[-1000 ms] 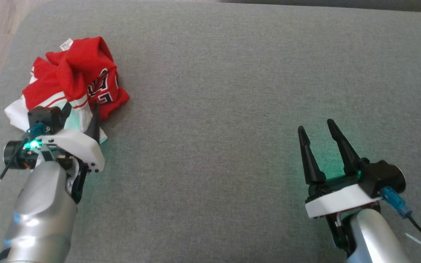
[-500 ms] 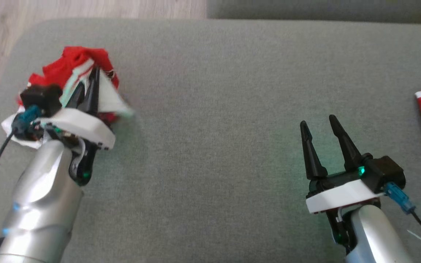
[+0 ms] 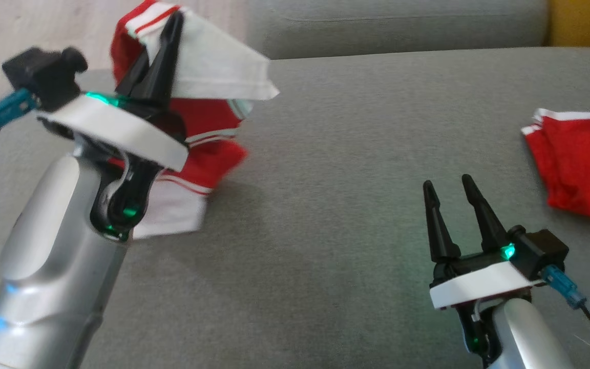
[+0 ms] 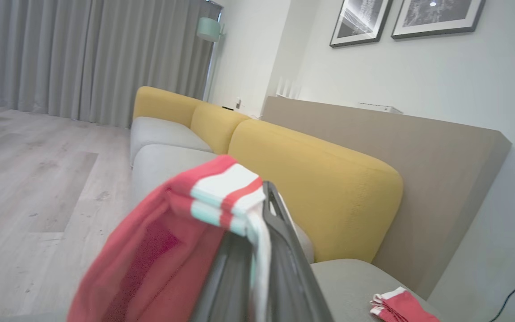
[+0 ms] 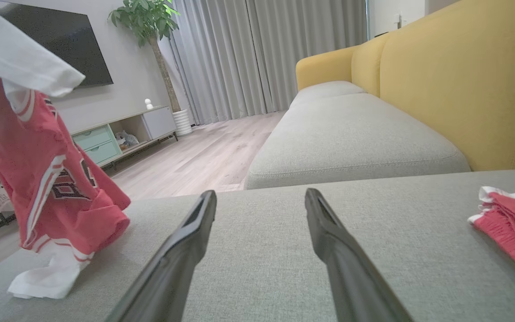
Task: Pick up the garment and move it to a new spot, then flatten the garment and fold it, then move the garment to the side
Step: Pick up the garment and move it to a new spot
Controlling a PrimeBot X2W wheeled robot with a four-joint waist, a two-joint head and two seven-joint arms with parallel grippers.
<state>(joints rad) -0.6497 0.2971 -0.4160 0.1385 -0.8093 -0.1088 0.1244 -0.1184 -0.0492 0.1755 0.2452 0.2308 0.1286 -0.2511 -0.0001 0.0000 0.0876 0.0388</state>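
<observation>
A second ago the garment (image 3: 203, 118) lay crumpled on the grey cushion (image 3: 351, 154) at the upper left of the head view, with the left gripper (image 3: 174, 23) spread over its white edge. Now those fingers are clenched on the white, red-striped hem and raised, so the cloth hangs from them at the upper left of the frame. In the right wrist view its lowest white corner seems to brush the cushion at the lower left. The head camera has also tilted up, which brings more of the sofa into view; that is not a move of the things. We judge the pick-up made and the carry to a new spot as the step in hand. The right gripper (image 3: 447, 182) has stayed released and empty at the lower right. By our count there are two grippers, one busy and one idle, and two red-and-white cloths: the held garment and a second red cloth (image 3: 582, 169) lying at the right edge.
</observation>
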